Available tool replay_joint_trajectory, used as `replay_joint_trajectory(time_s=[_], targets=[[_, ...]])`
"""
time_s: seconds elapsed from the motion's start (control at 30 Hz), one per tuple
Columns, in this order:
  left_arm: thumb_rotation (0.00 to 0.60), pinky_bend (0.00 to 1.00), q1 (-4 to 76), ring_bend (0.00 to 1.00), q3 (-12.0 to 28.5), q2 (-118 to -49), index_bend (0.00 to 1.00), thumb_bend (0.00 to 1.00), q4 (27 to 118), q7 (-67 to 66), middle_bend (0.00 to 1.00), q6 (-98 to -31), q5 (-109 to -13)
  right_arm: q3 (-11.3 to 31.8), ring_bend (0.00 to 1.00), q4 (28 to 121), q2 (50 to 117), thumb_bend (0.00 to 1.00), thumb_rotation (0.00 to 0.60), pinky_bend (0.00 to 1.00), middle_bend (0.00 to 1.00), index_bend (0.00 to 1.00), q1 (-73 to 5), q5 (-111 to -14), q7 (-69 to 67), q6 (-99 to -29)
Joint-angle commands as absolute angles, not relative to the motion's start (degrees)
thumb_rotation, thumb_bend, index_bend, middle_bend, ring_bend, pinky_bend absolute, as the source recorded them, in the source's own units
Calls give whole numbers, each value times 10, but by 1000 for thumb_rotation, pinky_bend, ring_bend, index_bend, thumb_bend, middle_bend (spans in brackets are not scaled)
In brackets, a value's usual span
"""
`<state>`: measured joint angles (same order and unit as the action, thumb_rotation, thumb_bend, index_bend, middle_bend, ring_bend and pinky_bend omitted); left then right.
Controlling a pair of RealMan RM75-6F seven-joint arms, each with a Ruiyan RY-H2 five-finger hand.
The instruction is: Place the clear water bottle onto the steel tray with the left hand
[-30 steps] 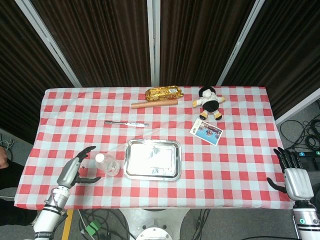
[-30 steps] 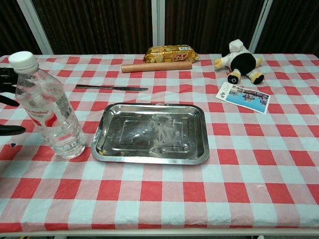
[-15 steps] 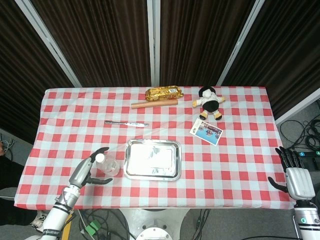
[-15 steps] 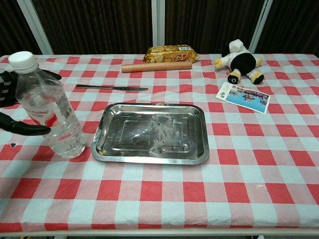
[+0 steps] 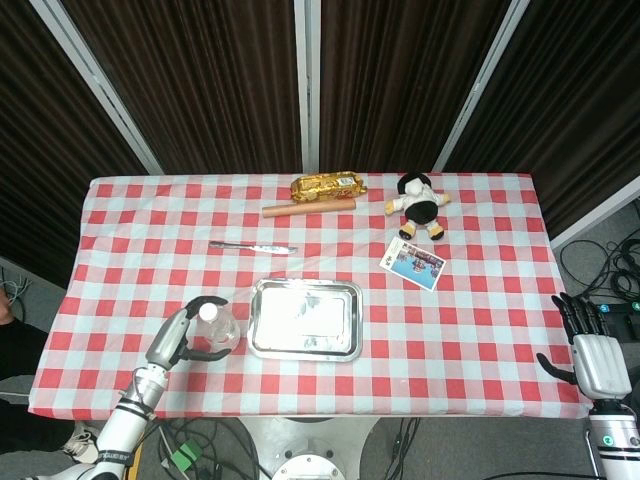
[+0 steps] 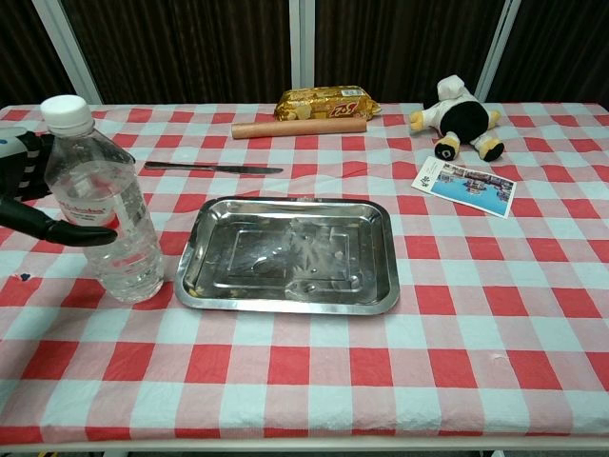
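While the left robot hand (image 6: 38, 190) grips the upright bottle (image 6: 103, 214) at the tray's (image 6: 285, 300) nine o'clock, the right robot hand (image 5: 590, 360) rests with fingers spread, holding nothing.

- The clear water bottle (image 6: 100, 205) beside my left hand carries a red label; its lettering is too small to read.
- The golden snack packet (image 6: 326, 101) shows red print, unreadable.
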<state>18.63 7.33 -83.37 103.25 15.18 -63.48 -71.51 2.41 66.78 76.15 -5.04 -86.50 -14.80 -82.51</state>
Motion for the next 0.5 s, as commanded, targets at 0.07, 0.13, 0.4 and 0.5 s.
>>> replay_joint_trajectory(time_s=[0.07, 0.13, 0.4, 0.5], targets=[[600, 237, 182, 226, 77, -844, 446, 113, 1026, 153, 465, -648, -710, 25, 0, 668, 762, 146, 600, 0, 51, 67, -51, -864, -147, -824], [600, 253, 183, 248, 81, -850, 489, 131, 1024, 149, 508, -651, -703, 25, 0, 668, 762, 146, 600, 0, 50, 67, -51, -863, -147, -823], [600, 332, 184, 345, 97, -870, 620, 199, 1020, 127, 637, -672, -684, 25, 0, 669, 762, 146, 600, 0, 50, 67, -51, -864, -146, -824], [600, 336, 187, 351, 102, -869, 627, 207, 1026, 122, 644, -674, -683, 25, 0, 669, 761, 146, 600, 0, 50, 67, -50, -864, -146, -825]])
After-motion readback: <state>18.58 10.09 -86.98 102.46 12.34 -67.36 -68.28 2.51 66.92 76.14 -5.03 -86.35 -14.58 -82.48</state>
